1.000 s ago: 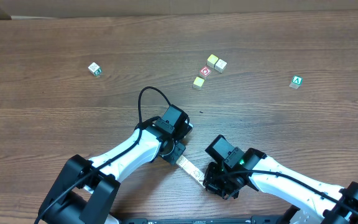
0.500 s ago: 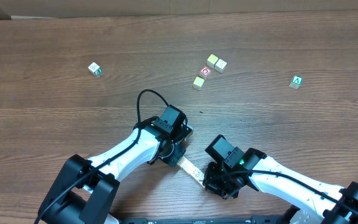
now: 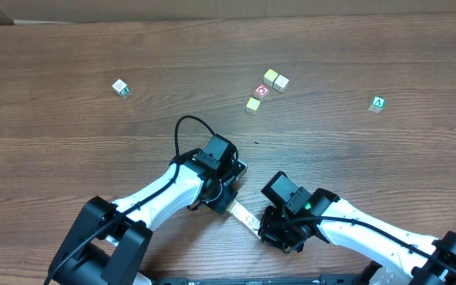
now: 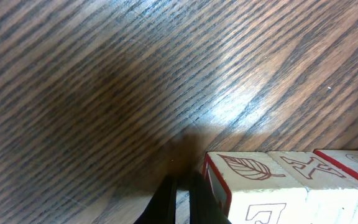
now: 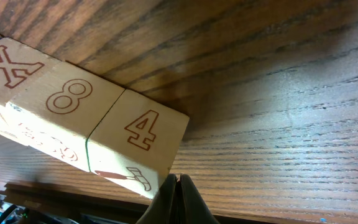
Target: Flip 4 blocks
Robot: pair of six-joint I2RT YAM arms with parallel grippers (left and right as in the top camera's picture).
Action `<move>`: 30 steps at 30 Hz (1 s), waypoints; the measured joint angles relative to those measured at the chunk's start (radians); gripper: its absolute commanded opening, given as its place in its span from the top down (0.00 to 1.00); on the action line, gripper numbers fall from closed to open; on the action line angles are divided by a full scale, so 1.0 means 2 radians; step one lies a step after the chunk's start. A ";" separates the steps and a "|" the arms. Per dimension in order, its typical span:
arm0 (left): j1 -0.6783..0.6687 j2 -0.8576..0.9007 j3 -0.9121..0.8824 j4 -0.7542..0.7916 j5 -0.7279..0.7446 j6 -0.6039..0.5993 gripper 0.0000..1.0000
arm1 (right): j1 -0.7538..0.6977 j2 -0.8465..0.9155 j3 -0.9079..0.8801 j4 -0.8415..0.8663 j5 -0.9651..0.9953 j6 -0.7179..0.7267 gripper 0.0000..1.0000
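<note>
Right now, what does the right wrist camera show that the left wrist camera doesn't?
Only right wrist: the X block, 8 block and 4 block, a hammer picture on the 4 block's side, and the shut right hand at its lower corner. Only left wrist: the leaf block ending a row, its neighbour with a letter-like print, and the shut left hand beside the leaf block. Both: cream blocks touching in a row on the wooden table, with a shut, empty hand at the row's end.

near centre, blocks (image 3: 242, 214) in a row between left gripper (image 4: 180, 202) and right gripper (image 5: 178, 196); far behind, cube cluster (image 3: 261, 91), left cube (image 3: 120, 87), right cube (image 3: 378, 104).
</note>
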 measured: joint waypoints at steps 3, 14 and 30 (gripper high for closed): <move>0.000 0.000 0.000 0.000 0.000 0.000 0.96 | 0.000 0.000 0.000 0.001 0.000 0.001 0.96; -0.010 -0.001 -0.001 0.006 -0.014 0.000 0.96 | 0.000 0.000 0.000 0.003 -0.002 0.009 0.96; -0.024 -0.002 -0.001 0.010 -0.035 0.000 0.96 | 0.020 0.000 0.000 0.011 -0.005 0.019 0.96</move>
